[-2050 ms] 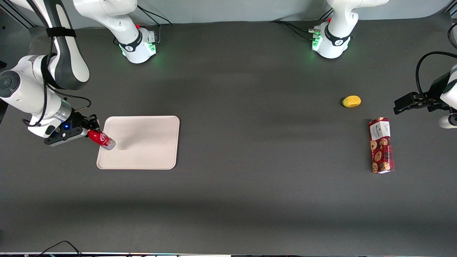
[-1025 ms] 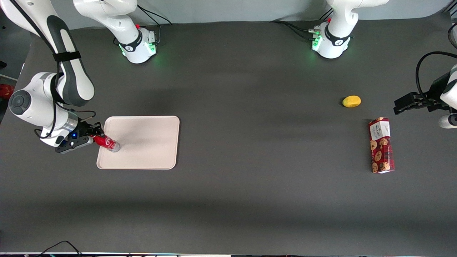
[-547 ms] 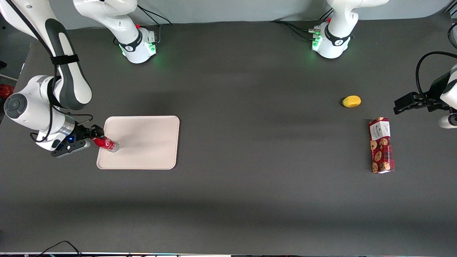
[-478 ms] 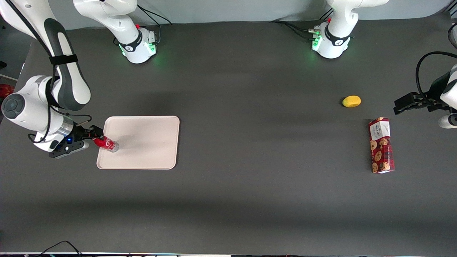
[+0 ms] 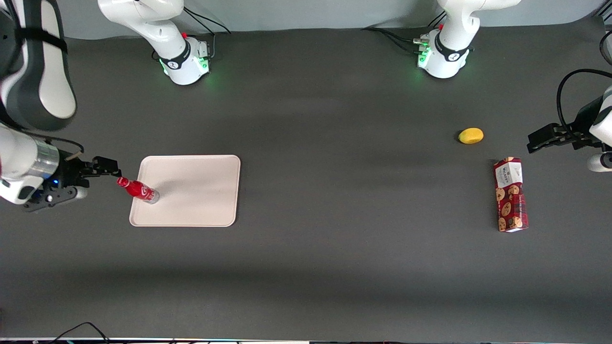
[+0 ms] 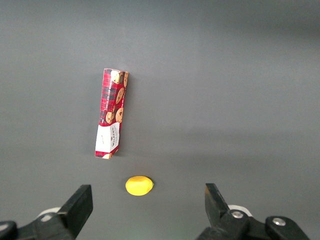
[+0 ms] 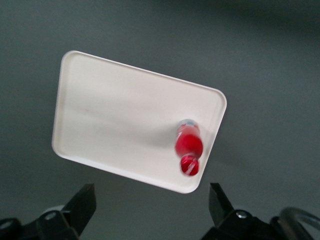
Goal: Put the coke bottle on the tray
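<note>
The coke bottle (image 5: 137, 189), small and red with a red cap, stands upright on the cream tray (image 5: 201, 191), close to the rim at the working arm's end. In the right wrist view I look down on the coke bottle (image 7: 189, 145), which rests inside a corner of the tray (image 7: 115, 125). My gripper (image 5: 111, 168) is open and empty. It hangs off the tray, a short way from the bottle's cap, toward the working arm's end of the table. In the wrist view the gripper (image 7: 150, 210) has its dark fingers (image 7: 82, 205) spread wide, with only table between them.
A yellow fruit (image 5: 471, 135) and a red cookie box (image 5: 510, 194) lie toward the parked arm's end of the table. The left wrist view shows the same fruit (image 6: 139, 185) and box (image 6: 112, 120). Two arm bases (image 5: 184, 59) stand along the table's back edge.
The gripper has let go of the bottle, opened, and drawn back from the tray toward the working arm's end. The bottle stays upright on the tray.
</note>
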{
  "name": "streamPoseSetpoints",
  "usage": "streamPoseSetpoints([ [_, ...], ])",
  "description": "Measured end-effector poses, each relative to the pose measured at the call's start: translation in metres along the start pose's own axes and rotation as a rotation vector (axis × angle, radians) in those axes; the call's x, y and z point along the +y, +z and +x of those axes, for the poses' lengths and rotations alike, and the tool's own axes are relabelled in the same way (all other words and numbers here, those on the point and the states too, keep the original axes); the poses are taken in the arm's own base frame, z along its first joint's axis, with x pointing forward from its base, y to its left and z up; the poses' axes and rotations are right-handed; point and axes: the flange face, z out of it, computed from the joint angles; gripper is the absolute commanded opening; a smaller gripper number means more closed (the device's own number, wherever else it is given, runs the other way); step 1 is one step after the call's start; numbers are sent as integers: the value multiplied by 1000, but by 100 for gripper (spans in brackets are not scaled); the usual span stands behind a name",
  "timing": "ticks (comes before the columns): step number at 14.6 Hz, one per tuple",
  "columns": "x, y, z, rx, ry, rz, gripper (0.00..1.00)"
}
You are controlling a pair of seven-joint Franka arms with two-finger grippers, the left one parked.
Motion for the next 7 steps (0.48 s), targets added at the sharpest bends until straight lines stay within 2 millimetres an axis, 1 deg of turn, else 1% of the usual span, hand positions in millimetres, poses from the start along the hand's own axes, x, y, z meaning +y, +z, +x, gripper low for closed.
streamPoseSetpoints([
  [1, -22, -24, -8, 8, 61, 3, 100],
  [2, -44, -47, -21, 13, 110, 5, 100],
  [3, -63, -68, -38, 16, 136, 5, 100],
  [4, -76, -85, -55, 21, 149, 4, 100],
  [5, -84, -97, -72, 28, 166, 2, 100],
  [6, -86, -102, -90, 36, 186, -8, 100],
  [7, -83, -101, -103, 36, 199, -29, 100],
])
